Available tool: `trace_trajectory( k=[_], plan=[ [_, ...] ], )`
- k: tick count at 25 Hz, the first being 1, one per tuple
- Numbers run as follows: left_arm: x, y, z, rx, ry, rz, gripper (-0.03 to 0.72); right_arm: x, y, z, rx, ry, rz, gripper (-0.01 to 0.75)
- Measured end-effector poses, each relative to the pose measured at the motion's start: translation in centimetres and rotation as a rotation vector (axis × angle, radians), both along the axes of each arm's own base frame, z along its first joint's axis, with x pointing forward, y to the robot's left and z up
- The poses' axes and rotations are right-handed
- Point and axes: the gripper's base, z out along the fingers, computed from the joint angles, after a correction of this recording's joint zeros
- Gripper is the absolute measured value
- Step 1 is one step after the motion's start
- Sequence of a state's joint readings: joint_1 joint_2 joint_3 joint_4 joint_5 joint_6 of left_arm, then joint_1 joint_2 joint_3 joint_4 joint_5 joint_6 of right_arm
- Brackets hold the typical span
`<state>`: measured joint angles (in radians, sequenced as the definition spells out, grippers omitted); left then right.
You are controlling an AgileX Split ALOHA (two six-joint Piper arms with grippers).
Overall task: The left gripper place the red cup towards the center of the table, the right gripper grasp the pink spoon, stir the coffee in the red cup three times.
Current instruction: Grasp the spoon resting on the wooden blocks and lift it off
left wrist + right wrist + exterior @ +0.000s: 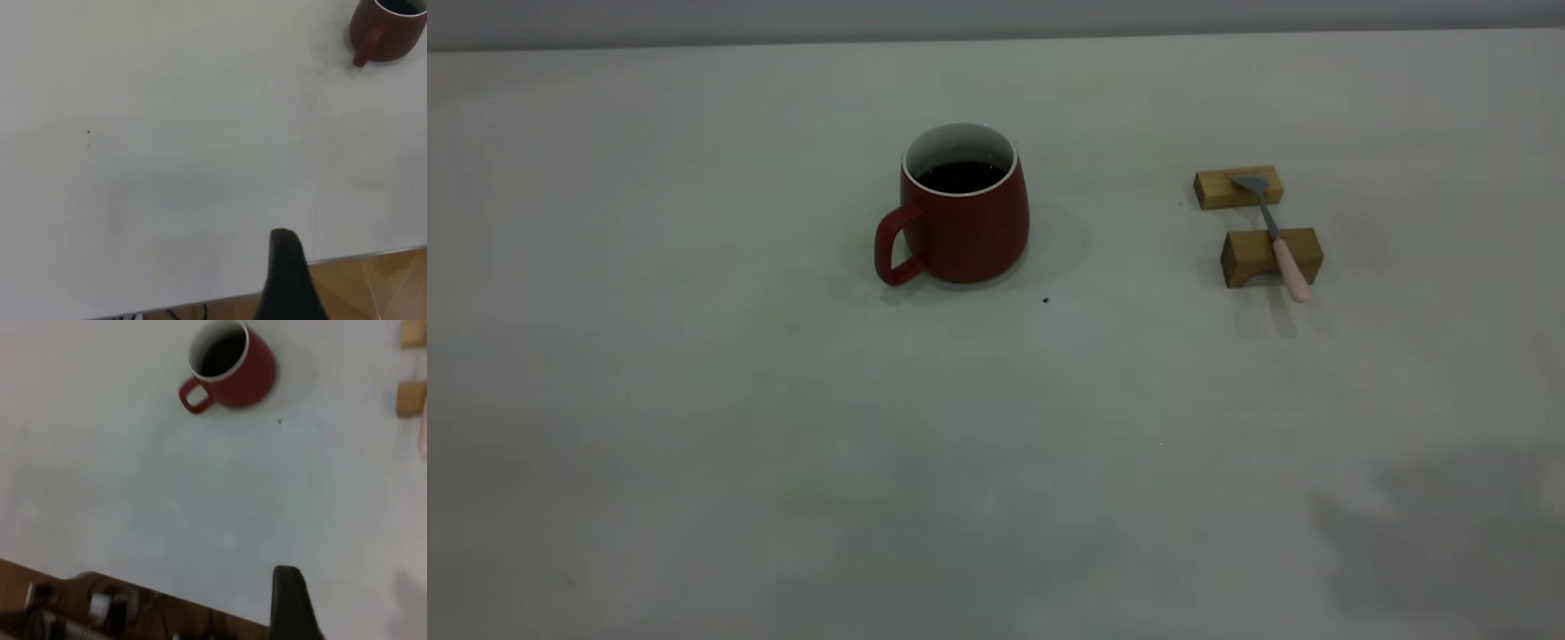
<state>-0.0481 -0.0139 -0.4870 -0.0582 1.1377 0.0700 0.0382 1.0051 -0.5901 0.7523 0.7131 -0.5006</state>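
Observation:
The red cup (960, 213) stands upright near the middle of the table (783, 400), handle toward the near left, with dark coffee (960, 175) inside. To its right the pink spoon (1276, 236) lies across two wooden blocks, its grey bowl on the far block and its pink handle overhanging the near one. Neither gripper shows in the exterior view. The left gripper (287, 280) hangs over the table's edge, far from the cup (390, 30). The right gripper (290, 603) is also well back from the cup (230, 363); only the tip of the spoon's handle (423, 433) shows at that view's border.
The two tan wooden blocks (1238, 187) (1270, 255) stand close together at the right. A tiny dark speck (1045, 300) lies just in front of the cup. Past the table's edge (373, 253) a wooden floor shows, and cables (107, 607) lie on it.

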Motion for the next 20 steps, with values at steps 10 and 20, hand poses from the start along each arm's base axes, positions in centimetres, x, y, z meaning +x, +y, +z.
trace_trajectory(
  k=[10,20],
  plan=[
    [0.0,0.0,0.0,0.0,0.0,0.0,0.586,13.3,3.1,-9.3,-0.095,0.332,0.133,0.543],
    [0.0,0.0,0.0,0.0,0.0,0.0,0.586,19.0,4.3,-15.7,-0.198,0.508,0.063,0.543]
  ],
)
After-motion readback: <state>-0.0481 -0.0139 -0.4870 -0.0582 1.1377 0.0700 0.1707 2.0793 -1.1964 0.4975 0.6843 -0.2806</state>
